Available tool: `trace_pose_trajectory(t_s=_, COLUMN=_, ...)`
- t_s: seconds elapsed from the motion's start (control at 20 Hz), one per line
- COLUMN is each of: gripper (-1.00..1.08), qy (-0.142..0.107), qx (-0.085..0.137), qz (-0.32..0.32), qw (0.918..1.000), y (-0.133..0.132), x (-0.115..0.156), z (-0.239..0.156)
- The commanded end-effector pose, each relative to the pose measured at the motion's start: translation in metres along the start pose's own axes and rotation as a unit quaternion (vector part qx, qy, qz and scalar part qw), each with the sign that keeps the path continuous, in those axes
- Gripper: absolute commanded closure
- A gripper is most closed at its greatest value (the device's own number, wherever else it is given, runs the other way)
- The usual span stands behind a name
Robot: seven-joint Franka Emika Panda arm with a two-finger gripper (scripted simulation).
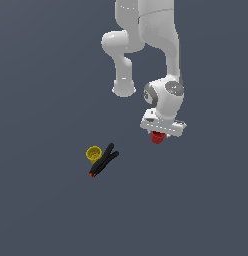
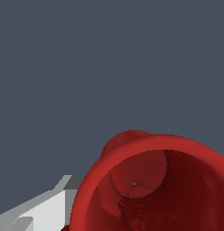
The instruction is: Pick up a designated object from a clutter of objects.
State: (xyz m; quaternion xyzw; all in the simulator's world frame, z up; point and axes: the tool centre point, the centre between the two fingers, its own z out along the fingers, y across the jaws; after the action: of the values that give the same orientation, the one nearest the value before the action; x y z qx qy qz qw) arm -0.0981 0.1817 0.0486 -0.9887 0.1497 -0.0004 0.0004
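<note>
The red cup [image 1: 157,138] sits directly under my gripper [image 1: 157,136], in the middle right of the exterior view. In the wrist view the red cup [image 2: 150,180] fills the lower right, with its open mouth towards the camera. One grey finger [image 2: 37,210] lies against its rim; the other finger is hidden. The gripper looks shut on the cup. A red rounded bulge [image 2: 127,137] shows behind the rim; I cannot tell whether it is the red ball. The yellow cup [image 1: 93,153] and the black tool with a red tip [image 1: 103,161] lie together to the exterior view's left.
The white arm [image 1: 156,45] comes down from the top of the exterior view. The floor [image 1: 46,75] is plain dark grey all around.
</note>
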Motion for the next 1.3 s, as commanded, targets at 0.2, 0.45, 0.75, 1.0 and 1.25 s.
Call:
trace_pose_trajectory(t_s=0.2, gripper=1.08, qy=-0.001, qx=0.000, qz=0.000, qw=1.0000, y=0.001, x=0.000, z=0.001)
trace_pose_trajectory(t_s=0.45, gripper=1.08, qy=0.000, qx=0.000, qz=0.000, qw=1.0000, y=0.001, x=0.000, z=-0.002)
trace_pose_trajectory(t_s=0.75, gripper=1.08, qy=0.000, qx=0.000, qz=0.000, qw=1.0000, y=0.006, x=0.000, z=-0.016)
trace_pose_trajectory(t_s=1.0, gripper=1.08, qy=0.000, qx=0.000, qz=0.000, qw=1.0000, y=0.013, x=0.000, z=-0.040)
trace_pose_trajectory(t_s=1.25, gripper=1.08, qy=0.000, qx=0.000, qz=0.000, qw=1.0000, y=0.024, x=0.000, z=-0.074)
